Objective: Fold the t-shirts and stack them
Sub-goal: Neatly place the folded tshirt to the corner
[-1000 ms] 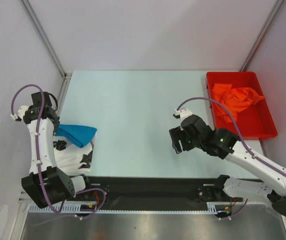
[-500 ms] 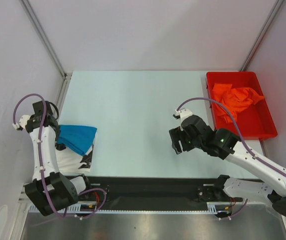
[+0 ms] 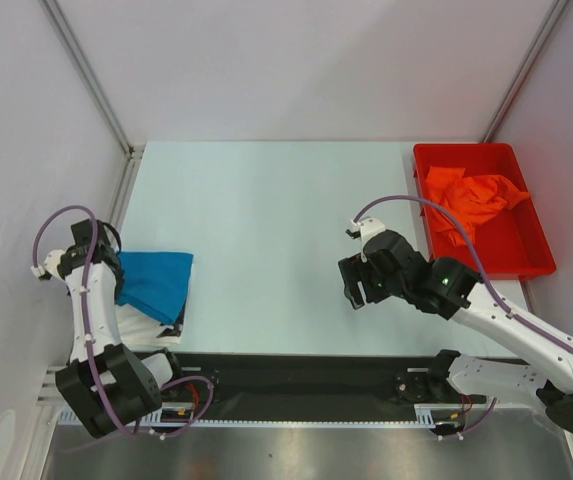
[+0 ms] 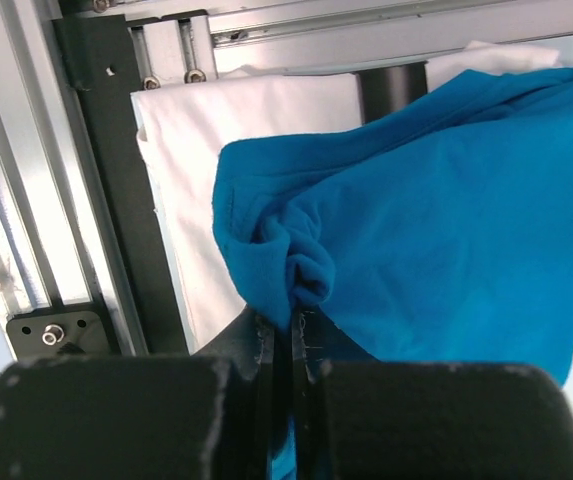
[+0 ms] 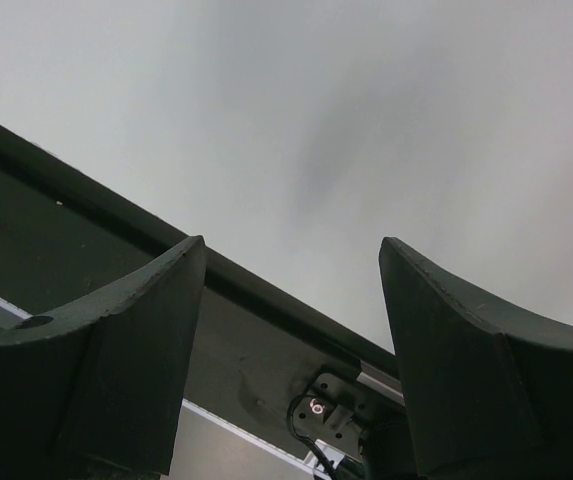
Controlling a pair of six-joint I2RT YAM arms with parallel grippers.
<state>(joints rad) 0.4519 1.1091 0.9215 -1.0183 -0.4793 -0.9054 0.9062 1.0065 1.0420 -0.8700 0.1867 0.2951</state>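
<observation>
Looking from above, three t-shirts show: one blue t-shirt [image 3: 158,282] lies on one white t-shirt [image 3: 154,326] at the near left of the table [image 3: 266,220], and one orange t-shirt [image 3: 471,200] sits inside one red bin [image 3: 526,262]. At the left wrist, the left gripper [image 4: 288,340] is closed tight, pinching a fold of the blue t-shirt. At the right wrist, the right gripper [image 5: 291,250] stands wide apart and holds nothing.

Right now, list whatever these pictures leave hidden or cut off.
- Top view: white black-blotched cloth t-shirt mostly covered by bright blue cloth t-shirt and left arm.
- Left wrist view: blue t-shirt cut by right edge.
- Top view: orange cloth t-shirt crumpled in red plastic bin, underside hidden.
</observation>
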